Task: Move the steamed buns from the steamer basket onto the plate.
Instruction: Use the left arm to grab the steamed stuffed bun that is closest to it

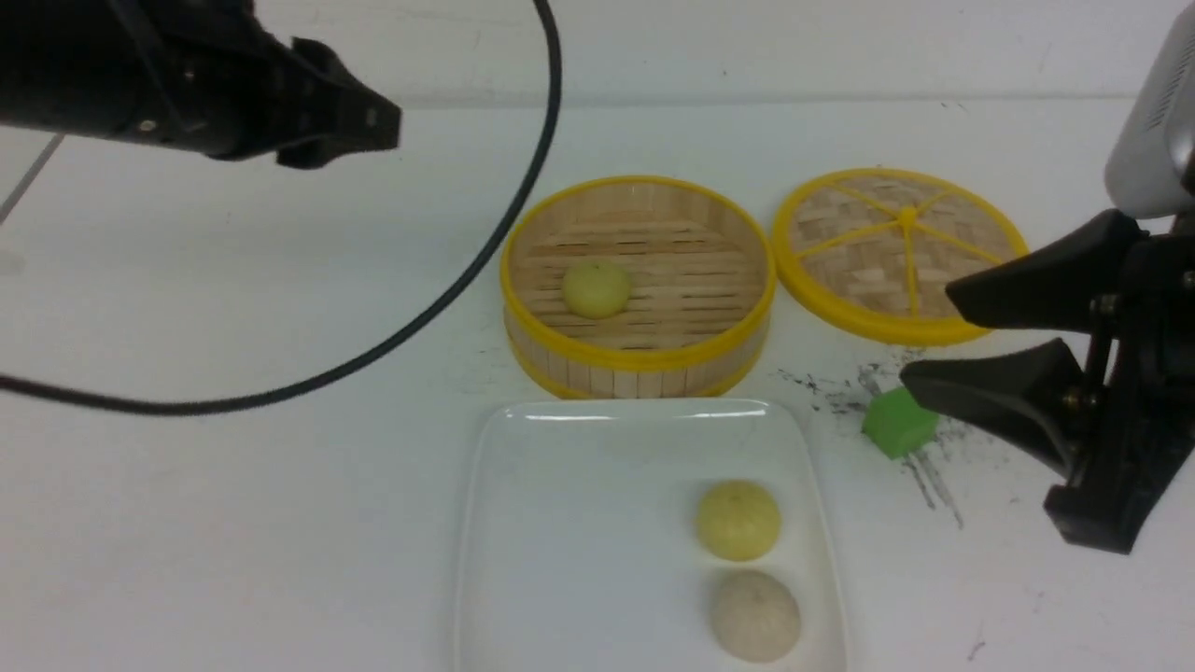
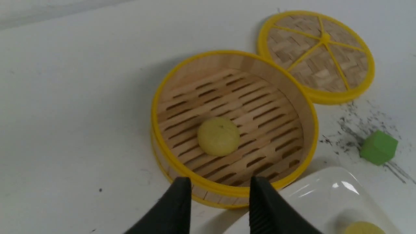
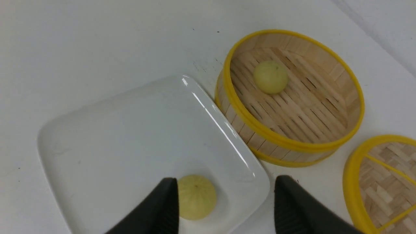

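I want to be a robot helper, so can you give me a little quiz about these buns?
1. How many buns sit on the plate?
2. True or false: the basket is empty.
3. What lies on the table just below the right gripper? A) a green cube B) a spoon C) a cup

Key
1. Two: a yellow bun and a beige bun.
2. False: a third bun sits inside.
3. A, the green cube.
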### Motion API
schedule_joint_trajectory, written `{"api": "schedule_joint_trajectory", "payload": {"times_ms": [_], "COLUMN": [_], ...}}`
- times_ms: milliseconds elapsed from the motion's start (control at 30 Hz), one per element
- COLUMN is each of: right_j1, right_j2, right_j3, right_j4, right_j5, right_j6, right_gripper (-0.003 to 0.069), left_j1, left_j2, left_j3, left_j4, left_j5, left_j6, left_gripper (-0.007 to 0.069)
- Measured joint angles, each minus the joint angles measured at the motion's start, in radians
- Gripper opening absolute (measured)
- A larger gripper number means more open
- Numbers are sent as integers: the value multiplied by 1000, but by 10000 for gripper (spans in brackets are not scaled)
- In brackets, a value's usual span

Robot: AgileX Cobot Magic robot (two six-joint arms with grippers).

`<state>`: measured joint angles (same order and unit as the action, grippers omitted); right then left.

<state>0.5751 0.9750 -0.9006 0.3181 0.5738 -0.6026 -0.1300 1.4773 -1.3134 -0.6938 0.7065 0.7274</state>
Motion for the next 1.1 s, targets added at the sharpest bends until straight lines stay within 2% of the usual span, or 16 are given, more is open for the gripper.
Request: {"api": "schedule_joint_trajectory", "payload": {"times_ms": [200,367,433,567,633,767,833,900,1100], "right_j1": [0,0,0,0,0,0,0,0,0], "right_j2": [0,0,0,0,0,0,0,0,0], "right_j3": [0,3,7,7,7,7,7,7,7], "right_j4": [-3,-4,-4,-10,-10,-10,-10,-10,-18], "right_j5": [0,1,2,7,7,21,27,45,56], "right_j6": [2,2,2,2,2,2,2,5,10], "right_gripper": [405,405,405,405,405,405,405,405,405], "left_j1": [-1,-1,-3,-40,-76,-146,-154,-156,-156], "left_j2": [157,248,287,346,377,442,457,501,580], "left_j3": [-37,-37,-50,-105,-142,-213,-228,-259,-296], "left_j4": [-28,-117,-204,-270,-270,-219,-198,-145,-87], "left_j5": [2,-36,-50,-53,-64,-104,-108,-111,-135], "left_j6": [30,49,94,199,235,233,215,147,119], "left_gripper": [327,341,342,342,340,338,338,338,338]}}
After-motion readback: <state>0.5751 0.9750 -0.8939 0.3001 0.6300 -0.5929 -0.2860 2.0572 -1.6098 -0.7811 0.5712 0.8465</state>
